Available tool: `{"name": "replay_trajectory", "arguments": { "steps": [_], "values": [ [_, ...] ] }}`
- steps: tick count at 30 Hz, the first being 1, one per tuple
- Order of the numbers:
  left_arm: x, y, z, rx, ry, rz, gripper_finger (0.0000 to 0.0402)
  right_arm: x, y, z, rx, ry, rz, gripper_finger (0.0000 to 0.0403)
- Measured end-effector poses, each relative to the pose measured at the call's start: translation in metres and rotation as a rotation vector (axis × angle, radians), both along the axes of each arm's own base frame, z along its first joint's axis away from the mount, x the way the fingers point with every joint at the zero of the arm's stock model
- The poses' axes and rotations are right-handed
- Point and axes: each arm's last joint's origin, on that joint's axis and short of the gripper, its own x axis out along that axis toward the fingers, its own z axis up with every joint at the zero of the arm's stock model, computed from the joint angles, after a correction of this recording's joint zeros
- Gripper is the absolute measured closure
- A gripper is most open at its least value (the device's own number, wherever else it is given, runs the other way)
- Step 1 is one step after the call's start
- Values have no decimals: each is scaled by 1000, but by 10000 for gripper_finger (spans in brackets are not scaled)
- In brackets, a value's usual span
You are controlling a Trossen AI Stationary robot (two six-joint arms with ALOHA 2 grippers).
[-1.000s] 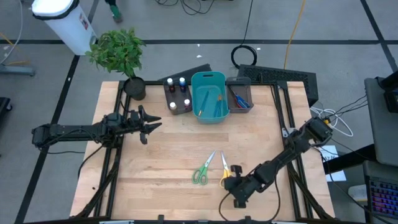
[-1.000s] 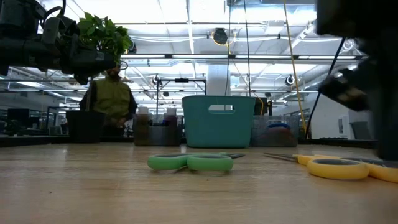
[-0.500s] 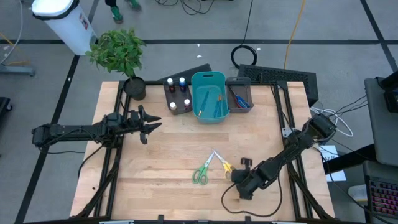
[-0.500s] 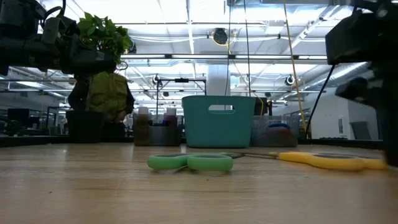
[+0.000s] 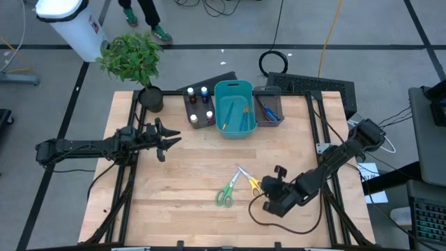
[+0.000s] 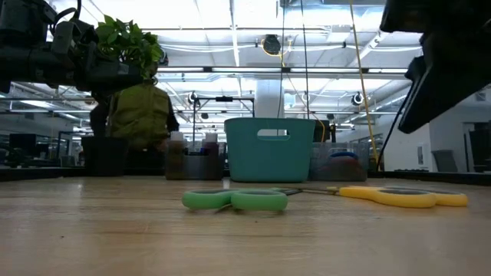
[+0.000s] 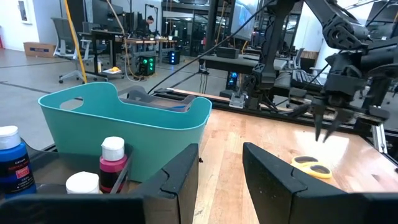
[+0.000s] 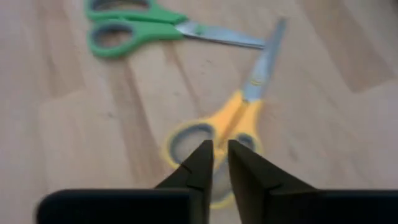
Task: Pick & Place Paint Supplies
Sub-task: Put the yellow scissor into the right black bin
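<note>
- Near the front of the pale wooden desk (image 5: pixel 174 181), the right hand (image 5: pixel 270 183) hovers over the yellow-handled scissors (image 5: pixel 248 181), fingers nearly closed, holding nothing.
- Green-handled scissors (image 5: pixel 226 192) lie just beside; a descent without opening wider could push the yellow pair into them.
- Left hand (image 5: pixel 167 141) waits open, empty.

Teal bin (image 5: pixel 233 108) between two dark grey bins (image 5: pixel 197 108), potted plant (image 5: pixel 132 59) nearby.

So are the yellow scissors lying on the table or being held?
Lying flat on the table: the yellow scissors rest there, with the right gripper just beside them, not gripping.
</note>
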Motion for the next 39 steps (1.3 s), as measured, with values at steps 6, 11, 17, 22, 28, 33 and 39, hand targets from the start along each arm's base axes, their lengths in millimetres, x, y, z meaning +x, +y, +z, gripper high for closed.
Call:
{"name": "replay_trajectory", "arguments": {
  "steps": [6,11,17,22,28,33,39],
  "values": [
    [0,0,0,0,0,0,270,13,-3,-18,-22,30,-10,272],
    [0,0,0,0,0,0,270,22,-8,-38,-23,109,-15,230],
    [0,0,0,0,0,0,270,26,-10,-51,22,177,-32,239],
    [0,0,0,-1,0,0,270,23,-14,-51,17,211,-69,254],
    [0,0,0,0,0,0,270,14,-26,-53,-40,321,-148,273],
    [0,0,0,0,0,0,270,14,-31,-53,-57,344,-158,292],
    [0,0,0,0,0,0,270,10,-39,-60,-73,370,-151,328]
  ]
}}
